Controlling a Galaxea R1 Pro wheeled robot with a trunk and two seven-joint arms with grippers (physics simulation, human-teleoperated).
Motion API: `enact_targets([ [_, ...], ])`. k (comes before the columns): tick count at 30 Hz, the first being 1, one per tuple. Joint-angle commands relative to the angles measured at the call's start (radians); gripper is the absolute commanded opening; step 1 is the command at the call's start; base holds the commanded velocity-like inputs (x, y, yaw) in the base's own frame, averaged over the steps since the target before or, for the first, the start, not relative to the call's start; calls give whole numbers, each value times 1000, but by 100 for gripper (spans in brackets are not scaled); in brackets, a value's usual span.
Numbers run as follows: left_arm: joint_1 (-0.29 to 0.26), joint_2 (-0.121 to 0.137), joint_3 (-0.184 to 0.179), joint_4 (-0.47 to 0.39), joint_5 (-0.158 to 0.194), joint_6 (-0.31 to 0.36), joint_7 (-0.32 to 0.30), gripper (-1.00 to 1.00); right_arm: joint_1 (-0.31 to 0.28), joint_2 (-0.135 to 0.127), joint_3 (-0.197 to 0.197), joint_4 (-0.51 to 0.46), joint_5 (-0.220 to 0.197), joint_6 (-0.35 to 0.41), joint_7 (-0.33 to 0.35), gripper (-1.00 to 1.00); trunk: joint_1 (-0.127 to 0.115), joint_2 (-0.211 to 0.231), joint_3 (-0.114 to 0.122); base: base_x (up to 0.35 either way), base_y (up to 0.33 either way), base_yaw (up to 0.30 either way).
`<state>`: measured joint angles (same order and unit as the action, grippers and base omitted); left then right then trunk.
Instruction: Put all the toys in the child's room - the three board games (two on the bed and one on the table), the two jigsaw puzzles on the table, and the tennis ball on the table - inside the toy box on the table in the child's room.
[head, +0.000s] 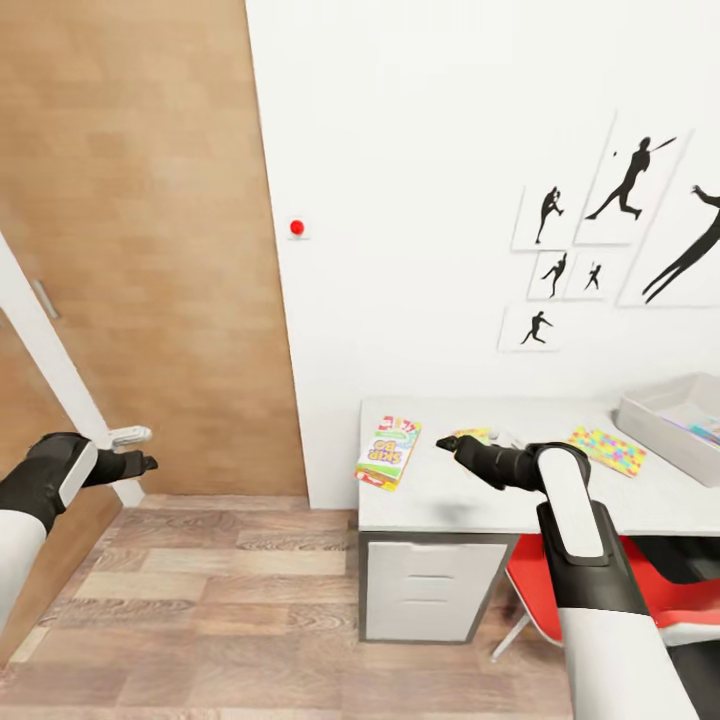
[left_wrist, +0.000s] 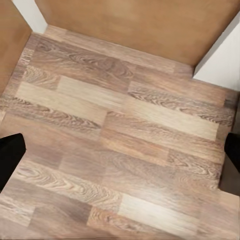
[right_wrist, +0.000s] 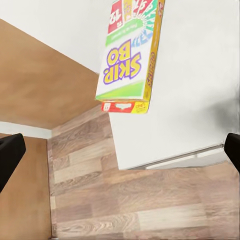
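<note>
Black fingers on my right gripper (head: 447, 442) are spread wide, with nothing between them; in the right wrist view each fingertip (right_wrist: 10, 157) sits at an opposite edge of the picture. That claw hangs over the table (head: 440, 500), roughly mid-depth on the pale top and a little in from its left edge. Just beyond it toward that left edge lies the board game (head: 388, 452), the green-edged box with "SKIP BO" on the cover, flat on the surface and well apart from my fingers. Right behind the claw there's a bit of a jigsaw puzzle (head: 472, 435) peeking out, mostly hidden by my forearm. A second jigsaw puzzle (head: 607, 450) lies flat further right, and just past it, near the table's right end by the wall, sits the toy box (head: 650, 420) with something colourful inside that I can't make out.

My left gripper (head: 140, 464) is off over the wood-plank floor (left_wrist: 120, 140) near the wooden door (head: 150, 250), also spread, holding nothing. A red chair (head: 560, 600) is tucked under the table below my right arm.
</note>
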<state>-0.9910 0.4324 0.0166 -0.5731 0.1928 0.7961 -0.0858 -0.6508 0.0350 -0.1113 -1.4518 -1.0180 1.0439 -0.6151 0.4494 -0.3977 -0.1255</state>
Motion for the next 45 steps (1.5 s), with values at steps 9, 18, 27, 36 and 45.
enact_targets([
  [9, 2, 7, 3, 0, 2, 4, -6, 100, -5, -1, 17, -1, -13, 3, -92, 100, 1, -2, -8, 1, 61, 272],
  [18, 18, -1, 3, 1, 3, -12, -12, 100, -8, -6, 31, -1, -12, 0, -99, 100, 1, -2, -10, 189, 61, 57],
  [27, 20, -2, 3, 1, 2, -10, -321, 100, -8, -15, 31, 8, -10, 0, -101, 100, 1, -2, -10, 212, -51, 1],
  [36, 19, 4, 8, 1, 2, 28, -676, 100, -11, -14, 32, 3, -11, 2, -154, 100, 1, -2, -10, 14, -3, 0],
  [45, 18, 2, 5, 1, 2, 38, -736, 100, -11, -13, 35, 3, -18, 3, -277, 100, 1, -2, -10, 58, 100, 0],
])
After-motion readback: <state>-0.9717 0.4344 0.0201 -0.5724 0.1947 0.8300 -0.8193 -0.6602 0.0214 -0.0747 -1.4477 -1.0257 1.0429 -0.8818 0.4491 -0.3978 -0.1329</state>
